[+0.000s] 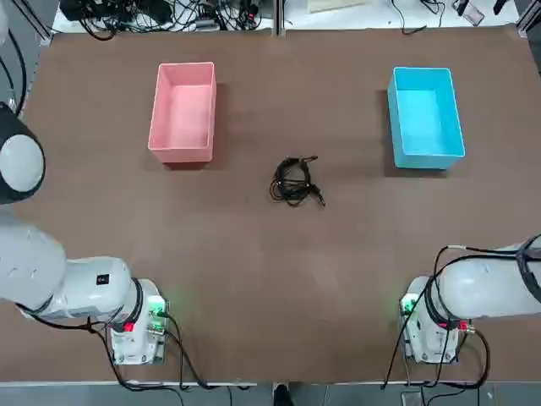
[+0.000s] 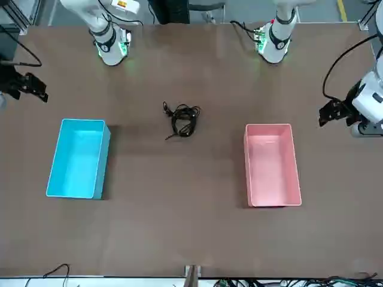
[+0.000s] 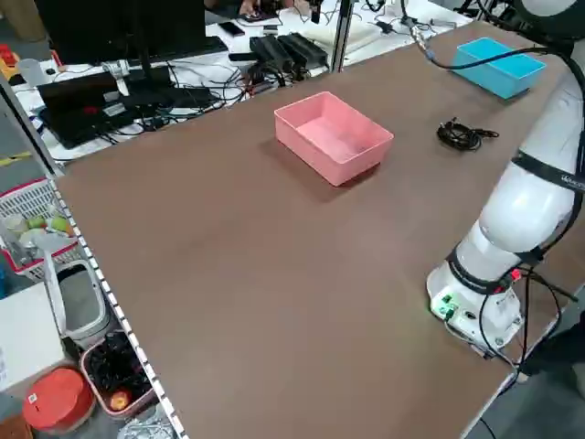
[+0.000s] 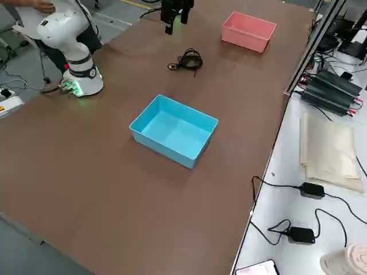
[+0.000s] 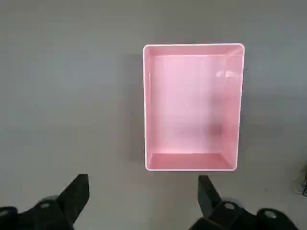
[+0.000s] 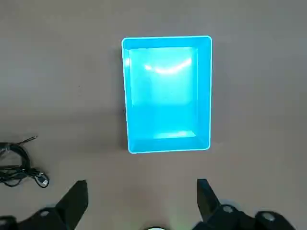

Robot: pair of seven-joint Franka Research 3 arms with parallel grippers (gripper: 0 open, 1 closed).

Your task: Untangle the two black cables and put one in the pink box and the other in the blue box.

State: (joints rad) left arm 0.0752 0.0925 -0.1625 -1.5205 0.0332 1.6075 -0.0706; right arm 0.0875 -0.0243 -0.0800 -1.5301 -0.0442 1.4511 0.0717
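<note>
The two black cables (image 1: 296, 181) lie in one tangled bundle at the middle of the table, also seen as the cables (image 2: 183, 121) from the front. The pink box (image 1: 182, 110) stands to their left and the blue box (image 1: 425, 117) to their right, both with nothing inside. My left gripper (image 5: 143, 197) hangs open high over the table, with the pink box (image 5: 192, 108) beyond its fingertips. My right gripper (image 6: 140, 199) is open too, with the blue box (image 6: 166, 96) ahead and the cables (image 6: 19, 165) off to one side. Neither gripper touches anything.
The brown tabletop (image 1: 279, 279) is bare between the arm bases (image 1: 139, 326) and the boxes. Beyond the far edge lie loose wiring and equipment (image 1: 152, 13). A shelf with power bricks (image 4: 330, 91) runs along the table's far side.
</note>
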